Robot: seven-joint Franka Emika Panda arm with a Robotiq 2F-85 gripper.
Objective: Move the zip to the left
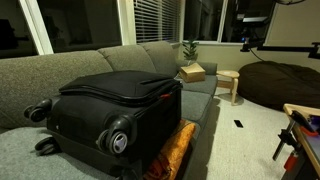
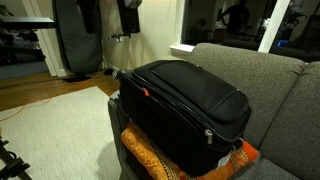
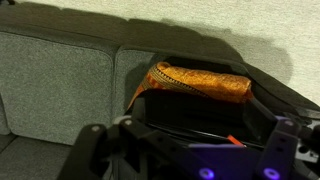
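**Sofa, suitcase, and a zip ahead of my open gripper**

Grey sofa [image 1: 60, 70] takes up most of the room, and a big black suitcase [image 1: 115, 105] lies flat on it. An orange cushion [image 3: 195, 82] pokes out from under one end of the suitcase.

I can see my gripper [image 3: 185, 150] in the wrist view. Its two fingers are spread wide apart, with nothing between them. It looks to be clear of the suitcase, up in the air.

The zip [image 2: 182, 113] is the thin dark line that runs round the side of the suitcase, just under the lid. The little pull is too small for me to pick out for sure, so I cannot say where on the line it sits.

Here is what my next move turns on. In the wrist view, the black suitcase lies at 12 o'clock from my gripper, a bit toward 1. The cushion is past it, also at 12. I think the long edge of the suitcase runs across my view from 9 o'clock to 3 o'clock, and the zip line runs with it. So I would go forward toward 12 to find the pull. Then I would put one finger on each side of it and slide along the line toward 9. I have only one arm, so there is no choosing.
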